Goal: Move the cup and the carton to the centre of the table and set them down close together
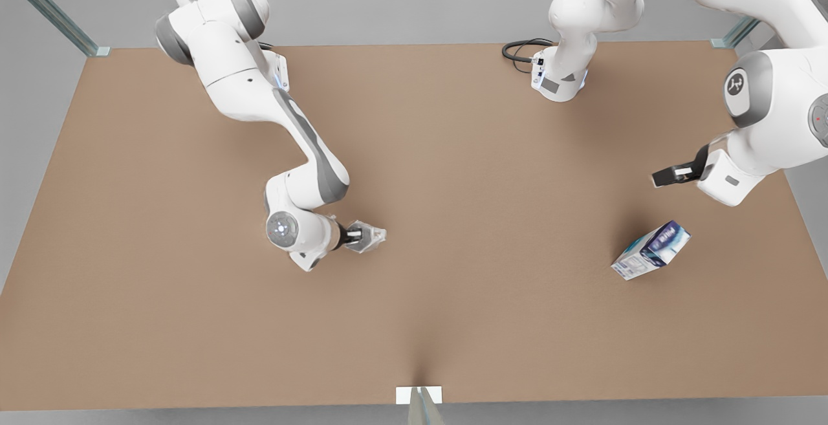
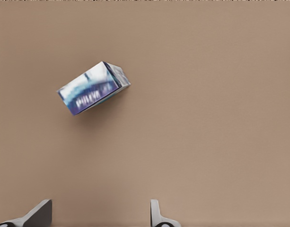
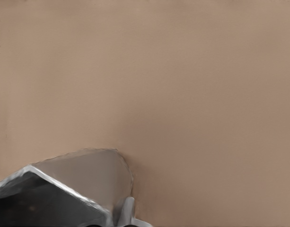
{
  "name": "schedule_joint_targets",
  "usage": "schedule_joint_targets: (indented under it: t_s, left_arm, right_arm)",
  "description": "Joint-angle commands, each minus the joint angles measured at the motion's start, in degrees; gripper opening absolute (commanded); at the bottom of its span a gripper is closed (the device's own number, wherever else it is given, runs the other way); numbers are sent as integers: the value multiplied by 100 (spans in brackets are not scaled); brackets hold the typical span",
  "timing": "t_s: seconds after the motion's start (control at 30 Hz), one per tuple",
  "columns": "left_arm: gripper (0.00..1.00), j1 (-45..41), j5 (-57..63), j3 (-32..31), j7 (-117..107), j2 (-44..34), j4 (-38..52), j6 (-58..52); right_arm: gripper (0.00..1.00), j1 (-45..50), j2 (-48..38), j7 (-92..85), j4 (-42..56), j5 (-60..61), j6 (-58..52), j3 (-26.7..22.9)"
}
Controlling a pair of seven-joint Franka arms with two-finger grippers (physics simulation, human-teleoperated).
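Near the table's (image 1: pixel 194 347) middle, toward the front view's left, the right gripper (image 1: pixel 370 238) is clamped on the cup (image 1: pixel 372 237), carrying it low over the brown top. Its open mouth faces the right wrist camera; I cannot tell whether anything is inside. A good placement keeps it upright and leaves room beside it. Farther off, on the front view's right, the carton (image 1: pixel 651 250) lies on its side at an angle. Beyond it the left gripper (image 1: pixel 669 175) hovers spread wide and empty, and should descend squarely over the carton's narrow sides.
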Motion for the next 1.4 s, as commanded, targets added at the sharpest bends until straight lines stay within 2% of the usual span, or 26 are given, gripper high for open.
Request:
schedule_joint_targets:
  t_s: [0.0,0.1,0.2,0.27,0.3,0.33,0.4,0.5,0.63,0.7,0.73,0.8,0.83,0.87,0.93,1.27,1.3,1.33,1.37]
  left_arm:
    - [100,3,2,11,10,-9,-2,1]
    - [100,3,19,345,1617,-62,-397,388]
    - [100,91,19,416,3287,202,-608,1152]
    - [100,135,28,653,4158,219,-1135,1793]
    - [100,135,28,820,4448,219,-1320,2004]
    - [100,135,28,899,4615,228,-1364,2084]
    - [100,143,28,899,4800,219,-1742,2620]
    - [100,135,19,943,5380,307,-1944,2708]
    - [100,135,19,934,5380,580,-2058,3314]
    - [100,135,19,934,5380,790,-2023,3674]
    - [100,135,2,934,5380,878,-2014,3692]
    - [100,126,-51,908,5362,1010,-1997,3877]
    - [100,108,-191,873,5345,1045,-1988,3894]
    - [100,91,-315,847,5354,1089,-1988,3894]
    - [100,82,-359,820,5354,1177,-1988,3894]
    - [100,73,-499,732,5336,1379,-1988,4228]
    - [73,82,-499,732,5345,1379,-1988,4220]
    - [54,82,-499,732,5345,1379,-1988,4220]
    - [51,82,-508,732,5345,1379,-1988,4220]
  right_arm:
    - [21,75,131,181,193,-28,-7,1]
    - [21,515,975,1244,1328,183,63,-7]
    - [21,954,1397,1966,1636,262,511,-16]
    - [21,1130,1415,2318,1645,306,749,-16]
    - [88,1165,1415,2344,1645,306,810,-25]
    - [100,1244,1406,2327,1636,297,899,-51]
    - [100,1244,1380,2318,1636,280,890,-51]
    - [100,1244,1257,2318,1627,315,846,-43]
    - [100,1122,528,2283,1566,710,363,-60]
    - [100,287,-8,1607,1434,448,-779,-130]
    - [100,-179,-175,1254,1478,-581,-1580,-148]
    - [100,-943,-439,833,1443,-1011,-1816,-262]
    - [100,-1383,-764,236,1443,-1601,-2160,-394]
    - [100,-1770,-1054,-319,1434,-1645,-2476,-394]
    - [100,-1972,-1714,-328,1337,-1759,-3004,-394]
    - [100,-2078,-1749,-380,1346,-1900,-2951,-403]
    - [100,-2078,-1740,-380,1337,-1891,-2942,-403]
    - [100,-2078,-1740,-380,1337,-1891,-2942,-403]
    - [100,-2087,-1731,-380,1328,-1891,-2942,-394]
